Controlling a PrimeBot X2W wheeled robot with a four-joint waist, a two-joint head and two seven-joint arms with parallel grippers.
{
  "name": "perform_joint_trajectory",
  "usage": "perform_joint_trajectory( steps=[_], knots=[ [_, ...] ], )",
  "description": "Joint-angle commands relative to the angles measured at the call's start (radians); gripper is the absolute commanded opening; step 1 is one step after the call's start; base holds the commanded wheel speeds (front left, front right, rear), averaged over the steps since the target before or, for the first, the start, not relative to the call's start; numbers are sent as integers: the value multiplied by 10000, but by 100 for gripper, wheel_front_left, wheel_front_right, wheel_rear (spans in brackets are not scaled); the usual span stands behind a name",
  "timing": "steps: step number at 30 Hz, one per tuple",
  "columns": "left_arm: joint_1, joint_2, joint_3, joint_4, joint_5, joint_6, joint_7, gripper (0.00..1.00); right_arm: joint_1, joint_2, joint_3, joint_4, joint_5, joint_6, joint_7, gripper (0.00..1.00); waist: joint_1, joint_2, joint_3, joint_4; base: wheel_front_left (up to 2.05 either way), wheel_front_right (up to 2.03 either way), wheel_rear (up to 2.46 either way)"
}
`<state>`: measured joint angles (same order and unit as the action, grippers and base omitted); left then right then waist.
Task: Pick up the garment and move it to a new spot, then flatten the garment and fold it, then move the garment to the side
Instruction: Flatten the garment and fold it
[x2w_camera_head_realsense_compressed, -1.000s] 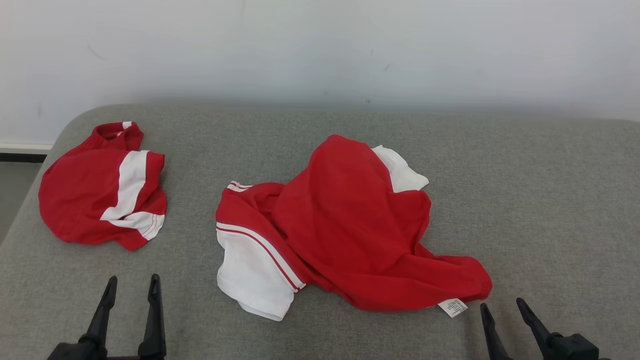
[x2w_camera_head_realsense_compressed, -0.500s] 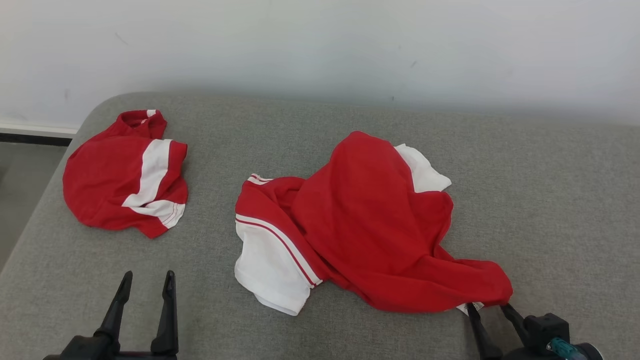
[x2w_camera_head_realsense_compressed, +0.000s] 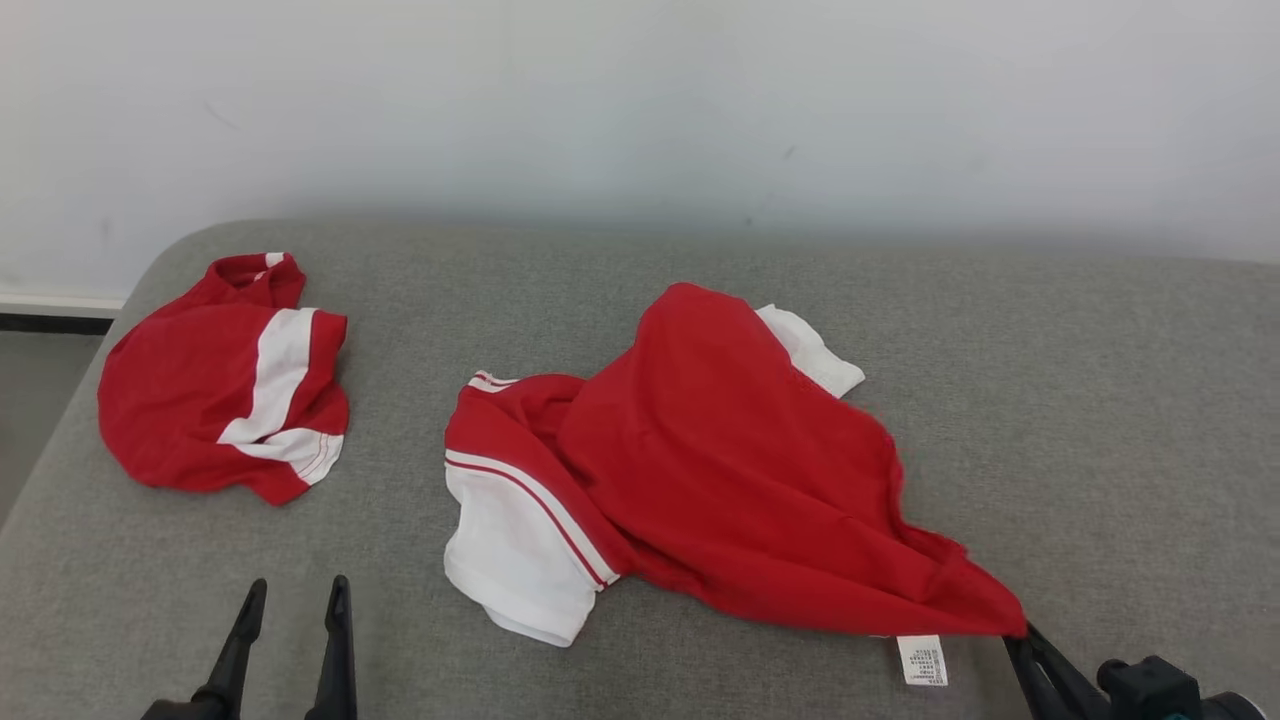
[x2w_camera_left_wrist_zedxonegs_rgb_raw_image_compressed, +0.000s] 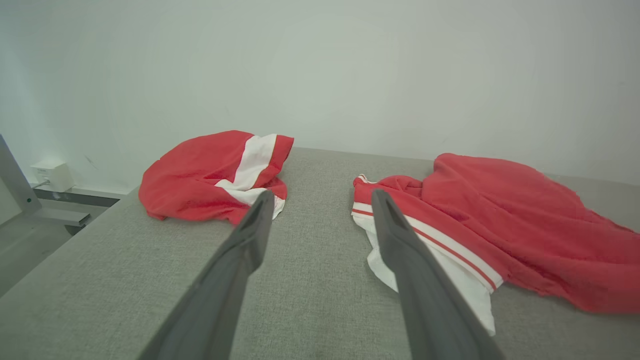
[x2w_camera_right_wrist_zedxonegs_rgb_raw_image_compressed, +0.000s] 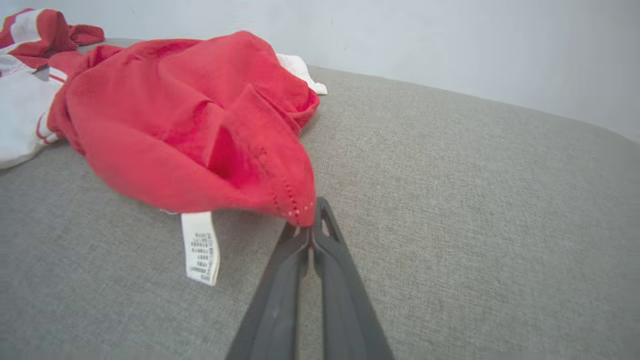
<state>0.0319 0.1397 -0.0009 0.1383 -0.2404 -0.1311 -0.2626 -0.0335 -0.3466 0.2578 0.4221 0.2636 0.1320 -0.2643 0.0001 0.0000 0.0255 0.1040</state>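
My right claw is clenched on the near corner of the red-and-white garment, which lies crumpled in the middle of the grey surface. My left claw hangs released, well apart from it. I judge the task barely begun: the grip is made, but lifting, moving, flattening, folding and setting aside all remain.

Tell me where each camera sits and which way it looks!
Head view: on the head, looking forward and down at the grey cushion; left gripper and right gripper poke up at the bottom.
Left wrist view: on the left wrist, looking along open fingers toward the wall.
Right wrist view: on the right wrist, looking along shut fingers pinching the big garment's corner.
Shared: all see the big garment.
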Motion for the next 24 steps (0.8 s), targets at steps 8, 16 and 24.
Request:
perform_joint_trajectory(
  steps=[8, 16, 24],
  knots=[
    [91, -149, -38, 67, 2, 11, -33, 100, 863, -1391, 437, -1103, 711, -26, 118, 100, -1, 0, -34, -534, 0, 0, 0],
    [39, -93, 28, 149, -73, 11, -33, 100, 897, -1426, 431, -1440, 1051, -25, 29, 100, -1, 0, -41, -617, 0, 0, 0],
    [170, -15, 250, -10, 3, 11, -33, 100, 1016, -682, -433, -2439, 749, -25, -15, 100, -1, 0, -94, -735, 0, 0, 0]
  ],
)
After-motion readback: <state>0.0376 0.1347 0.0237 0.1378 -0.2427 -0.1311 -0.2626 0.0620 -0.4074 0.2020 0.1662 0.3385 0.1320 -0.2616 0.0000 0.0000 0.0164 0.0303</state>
